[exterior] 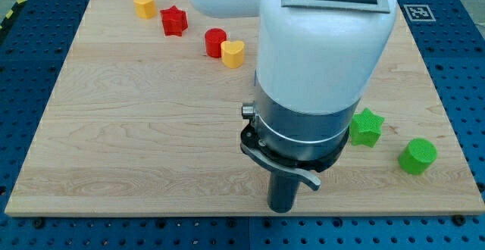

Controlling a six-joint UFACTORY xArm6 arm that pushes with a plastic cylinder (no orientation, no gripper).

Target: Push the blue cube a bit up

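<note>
Table [114,129], six blocks visible; blue cube not in view.
Tool was a bare rod with nothing to clench, my tip [281,208] near edge, centre. Far left: yellow block [145,4], red star [173,20], red cylinder [215,42], yellow heart [233,54]. Right: green star [366,126], green cylinder [417,156]. Cube probably behind arm.

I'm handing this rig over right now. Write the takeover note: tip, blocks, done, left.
My tip: in view at the table's near edge, centre; left of and nearer than the green blocks.
Blue cube: not visible, possibly hidden by the arm.
Visible: yellow block, red star, red cylinder touching yellow heart, green star, green cylinder.
Done: cannot confirm.
Left: locate the cube, push it up.
</note>
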